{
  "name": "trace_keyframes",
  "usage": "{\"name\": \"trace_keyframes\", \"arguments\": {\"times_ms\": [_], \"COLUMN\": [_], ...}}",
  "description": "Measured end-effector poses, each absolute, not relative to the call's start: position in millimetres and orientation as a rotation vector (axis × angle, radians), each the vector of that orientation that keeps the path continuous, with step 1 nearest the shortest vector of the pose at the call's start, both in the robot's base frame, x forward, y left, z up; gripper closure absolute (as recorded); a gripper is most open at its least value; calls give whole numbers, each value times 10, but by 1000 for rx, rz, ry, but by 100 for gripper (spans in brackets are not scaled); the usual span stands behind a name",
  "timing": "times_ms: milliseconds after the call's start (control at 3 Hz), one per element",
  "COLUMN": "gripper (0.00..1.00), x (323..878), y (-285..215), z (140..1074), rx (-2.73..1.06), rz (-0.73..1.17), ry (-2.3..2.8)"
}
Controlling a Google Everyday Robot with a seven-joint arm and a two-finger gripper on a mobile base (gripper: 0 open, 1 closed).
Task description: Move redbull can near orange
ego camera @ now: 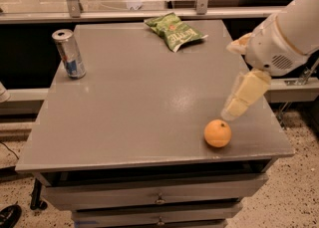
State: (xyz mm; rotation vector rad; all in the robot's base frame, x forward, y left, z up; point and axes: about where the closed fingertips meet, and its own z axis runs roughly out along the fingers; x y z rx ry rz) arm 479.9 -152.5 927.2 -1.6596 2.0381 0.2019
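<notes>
Fingers (246, 92) of the gripper (233, 80) are seen spread and empty by the table's (149, 122) right edge, just above the orange (218, 133). The silver-and-blue redbull can (69, 54) is pictured upright at the left edge, with open tabletop between.

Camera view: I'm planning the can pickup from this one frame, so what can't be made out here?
- Gripper, over the right side of the table near the orange: its arm is cut off by the right edge.
- Redbull can, left edge: far side faces away; lettering too small to read.
- Green bag, back edge: print too small to read.
- Drawers: contents hidden by their fronts; the lowest is cut by the bottom edge.
</notes>
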Motion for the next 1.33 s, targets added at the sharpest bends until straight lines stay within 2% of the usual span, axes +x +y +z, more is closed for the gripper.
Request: {"name": "trace_keyframes", "arguments": {"times_ms": [667, 1000, 1333], "gripper": [0, 0, 0], "x": [5248, 5518, 5518], "y": [-320, 338, 338], "z": [8961, 9090, 9090], "rx": [-1502, -1375, -1375], "rz": [575, 686, 686], "ry": [1733, 1587, 1587]}}
